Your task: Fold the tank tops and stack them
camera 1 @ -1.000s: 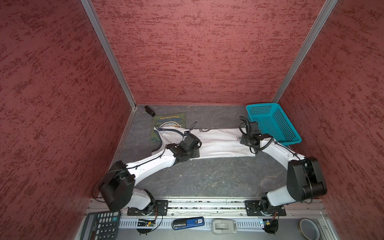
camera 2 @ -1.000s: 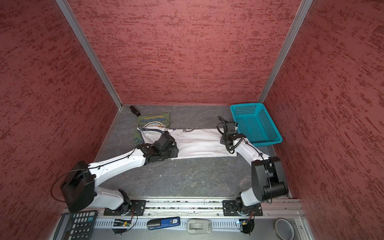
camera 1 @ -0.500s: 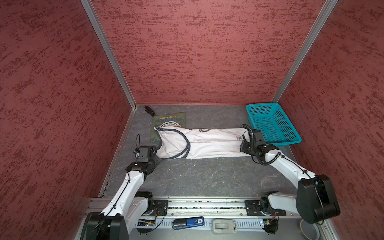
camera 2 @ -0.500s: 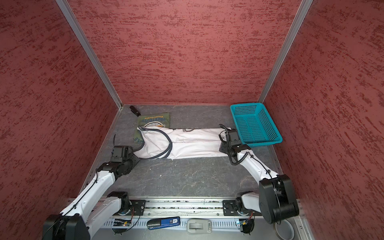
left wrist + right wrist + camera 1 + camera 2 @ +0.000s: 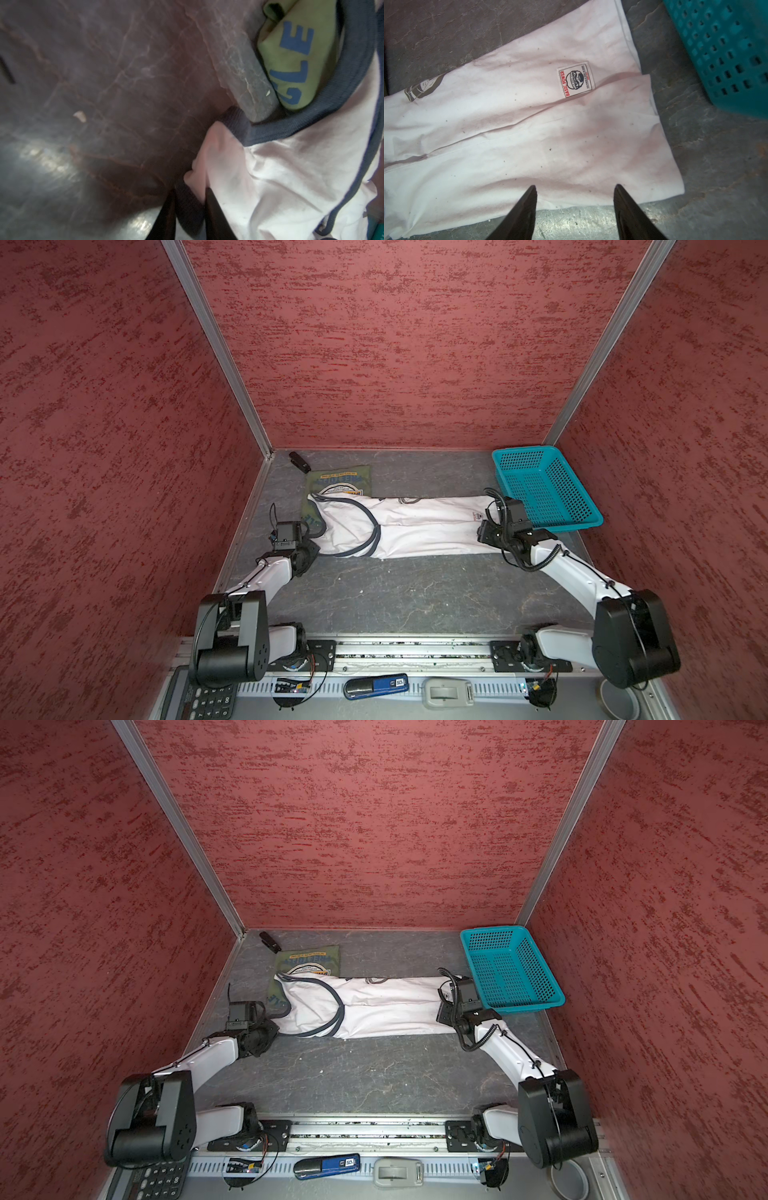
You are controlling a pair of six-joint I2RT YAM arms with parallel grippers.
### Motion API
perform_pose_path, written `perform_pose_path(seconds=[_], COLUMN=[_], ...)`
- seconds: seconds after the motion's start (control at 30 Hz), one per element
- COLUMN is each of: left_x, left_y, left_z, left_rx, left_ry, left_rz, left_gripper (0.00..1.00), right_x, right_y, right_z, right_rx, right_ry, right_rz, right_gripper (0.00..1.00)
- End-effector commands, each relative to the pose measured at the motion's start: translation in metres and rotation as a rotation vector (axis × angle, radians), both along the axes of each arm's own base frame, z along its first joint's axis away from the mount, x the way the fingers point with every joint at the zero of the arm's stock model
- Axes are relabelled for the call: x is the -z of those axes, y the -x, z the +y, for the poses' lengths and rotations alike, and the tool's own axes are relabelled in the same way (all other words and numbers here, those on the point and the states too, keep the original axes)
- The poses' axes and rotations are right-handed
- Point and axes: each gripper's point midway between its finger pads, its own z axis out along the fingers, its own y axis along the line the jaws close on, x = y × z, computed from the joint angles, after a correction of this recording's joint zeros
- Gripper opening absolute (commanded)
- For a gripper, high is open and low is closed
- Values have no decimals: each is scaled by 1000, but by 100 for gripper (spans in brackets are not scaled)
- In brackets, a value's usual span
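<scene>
Grey veined tabletop [image 5: 395,593] floors a booth with red textured walls [image 5: 395,344]. Start at your left gripper [image 5: 190,194]. Its two dark fingers [image 5: 214,207] stand close together, and a grey ribbed strap [image 5: 187,209] of the white tank top [image 5: 291,176] is pinched between them. Just past that strap the grey-trimmed armhole curves away. Inside the curve you see a corner of the olive tank top [image 5: 295,62] with blue letters on it. In both top views this gripper [image 5: 311,543] sits low at the white top's left end.

Your right gripper [image 5: 575,187] has its fingers [image 5: 527,207] well apart, tips over the near edge of the white top's hem end, holding nothing. Whether the tips touch the cloth you cannot tell. A small sewn label [image 5: 576,80] reading BASIC POWER lies further up the cloth.

Outward from there, the white tank top [image 5: 415,526] lies folded lengthwise in a long band across the middle of the table, straps to the left and hem to the right. Its strap end overlaps the olive tank top [image 5: 345,483], which lies folded flat toward the back left, badge print up. The turquoise basket [image 5: 521,450] stands at the back right near the hem. The right wrist view shows bare table between them.
</scene>
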Motion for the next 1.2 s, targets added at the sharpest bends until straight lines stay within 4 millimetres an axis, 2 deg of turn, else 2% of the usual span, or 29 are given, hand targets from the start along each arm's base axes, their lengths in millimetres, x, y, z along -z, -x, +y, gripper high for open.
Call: perform_pose_path(seconds=[0.0,0.13,0.23,0.27,0.3,0.4,0.47,0.57,0.73,0.83,0.97,1.17], left_x=[-2,-23,-37,-42,-46,-50,-50,-50,-49,-43,-34,-22], left_y=[-6,-11,-14,-16,-18,-22,-25,-31,-44,-52,-54,-47], left_z=[-4,-5,-5,-6,-6,-5,-7,-9,-4,-3,0,10], left_rx=[16,36,34,39,39,38,45,57,44,43,30,-10], left_ry=[31,16,28,32,37,57,82,104,119,137,138,150], left_rz=[-1,12,11,11,12,32,51,65,65,76,98,129], left_gripper=[11,5,5,6,5,6,7,7,8,8,8,8], right_x=[2,18,37,38,47,49,43,23,-17,-37,-33,-13], right_y=[-3,-3,-4,-6,-6,-13,-19,-27,-27,-19,-12,-21], right_z=[2,0,-12,-14,-17,-18,-10,26,117,178,248,318], right_rx=[-5,-3,43,53,65,76,54,-69,-341,-522,-706,-814], right_ry=[1,26,90,102,123,136,102,38,-23,-46,-27,-9], right_rz=[-6,42,114,119,153,157,132,47,-129,-239,-290,-272], right_gripper=[61,61,61,62,62,62,62,60,59,59,59,59])
